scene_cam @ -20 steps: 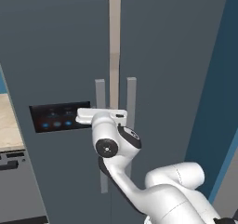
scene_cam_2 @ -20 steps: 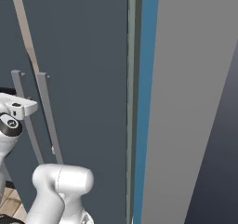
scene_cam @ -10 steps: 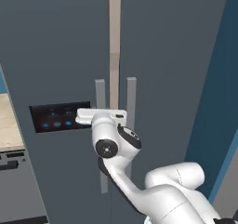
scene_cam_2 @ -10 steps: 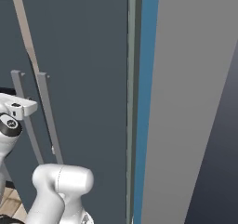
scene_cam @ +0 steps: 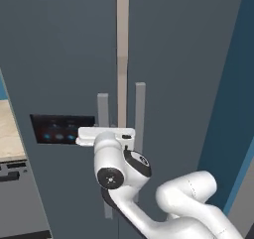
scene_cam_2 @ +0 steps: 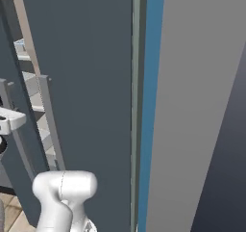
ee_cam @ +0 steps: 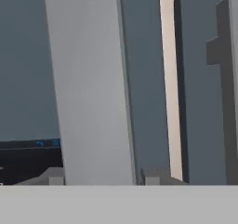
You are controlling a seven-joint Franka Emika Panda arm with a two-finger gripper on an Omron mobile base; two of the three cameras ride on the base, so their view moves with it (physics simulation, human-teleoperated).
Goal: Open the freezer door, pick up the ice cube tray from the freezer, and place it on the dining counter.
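hand view shows the jaws (ee_cam: pixel 99 179) set apart around the grey bar handle (ee_cam: pixel 90 88) of the freezer door (scene_cam: pixel 59 64), which has swung slightly ajar since a second ago, baring freezer (scene_cam_2: pixel 30 82) shelves, so opening has begun.

Robot's white hand is up against the freezer door (scene_cam: pixel 59 59), right by its grey bar handle (scene_cam: pixel 102 109), beside the black display (scene_cam: pixel 60 129).

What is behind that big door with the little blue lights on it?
The freezer door is open only a crack. Through the gap, the right base view shows light grey shelves inside. Whatever lies on them is hidden by the door.
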